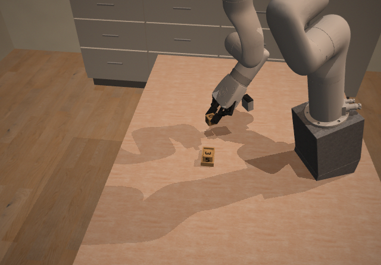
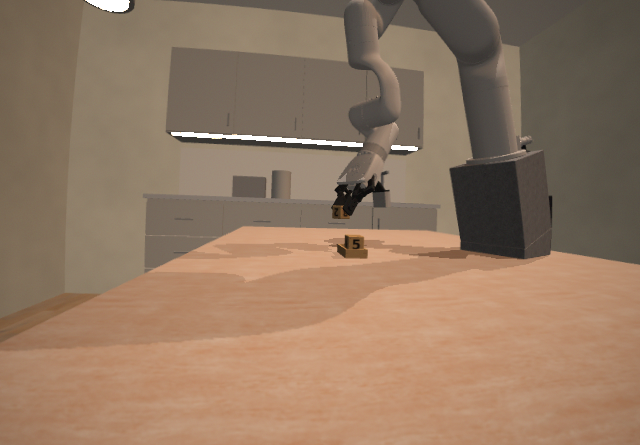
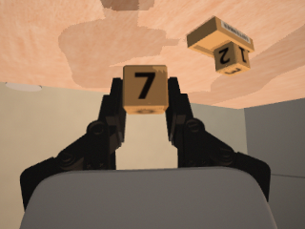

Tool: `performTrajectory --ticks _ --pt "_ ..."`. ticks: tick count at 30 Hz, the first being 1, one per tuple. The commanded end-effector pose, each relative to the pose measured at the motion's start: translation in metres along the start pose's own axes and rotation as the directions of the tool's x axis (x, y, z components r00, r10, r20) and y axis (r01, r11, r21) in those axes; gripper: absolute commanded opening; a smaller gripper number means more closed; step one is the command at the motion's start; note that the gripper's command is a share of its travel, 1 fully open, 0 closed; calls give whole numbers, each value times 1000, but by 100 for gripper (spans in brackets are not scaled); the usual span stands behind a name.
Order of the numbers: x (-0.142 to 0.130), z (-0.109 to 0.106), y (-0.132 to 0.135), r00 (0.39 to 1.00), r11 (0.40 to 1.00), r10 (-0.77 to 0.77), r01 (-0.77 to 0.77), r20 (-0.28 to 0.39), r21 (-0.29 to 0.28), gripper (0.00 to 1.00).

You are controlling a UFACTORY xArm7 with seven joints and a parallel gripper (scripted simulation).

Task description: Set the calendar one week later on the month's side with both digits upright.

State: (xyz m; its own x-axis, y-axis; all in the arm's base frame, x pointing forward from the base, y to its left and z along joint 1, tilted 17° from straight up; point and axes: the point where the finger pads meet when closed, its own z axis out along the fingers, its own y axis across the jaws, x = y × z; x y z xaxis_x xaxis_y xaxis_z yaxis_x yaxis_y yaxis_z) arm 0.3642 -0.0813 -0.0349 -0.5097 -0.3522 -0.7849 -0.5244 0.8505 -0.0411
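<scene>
Item: claw point(image 1: 214, 119) point(image 2: 344, 209) point(image 3: 145, 92), clamped on a wooden cube point(image 1: 209, 119) point(image 2: 339, 211) point(image 3: 145, 89), its 7 facing the wrist camera; held aloft.
Item: tray point(image 1: 207, 164) point(image 2: 353, 254) point(image 3: 205, 37), below the claw on the table point(image 1: 233, 225) point(image 2: 320, 357) point(image 3: 133, 38), carrying the second cube point(image 1: 208, 155) point(image 2: 354, 242) point(image 3: 232, 58).
Step, we judge: reorienting the held cube. Next: we finish the turn, then lower it squarely beside its mate.

Matt, pale-grained wood makes up the tabletop point(image 1: 172, 225) point(image 2: 330, 357). Toward twelve o'clock in the top view, the drawer fronts point(image 1: 181, 9) look smooth and matt; at three o'clock, the base block point(image 1: 338, 145) point(image 2: 491, 207) looks like rough, dark stone.
</scene>
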Motion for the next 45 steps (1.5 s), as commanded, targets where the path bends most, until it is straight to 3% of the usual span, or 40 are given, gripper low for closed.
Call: performTrajectory --ticks 1,19,45 --pt "0 0 -1 1000 1000 -1 1 1 2 29" --pt "4 5 -1 1000 1000 -1 1 1 2 29" --pt "26 36 -1 1000 1000 -1 1 1 2 29"
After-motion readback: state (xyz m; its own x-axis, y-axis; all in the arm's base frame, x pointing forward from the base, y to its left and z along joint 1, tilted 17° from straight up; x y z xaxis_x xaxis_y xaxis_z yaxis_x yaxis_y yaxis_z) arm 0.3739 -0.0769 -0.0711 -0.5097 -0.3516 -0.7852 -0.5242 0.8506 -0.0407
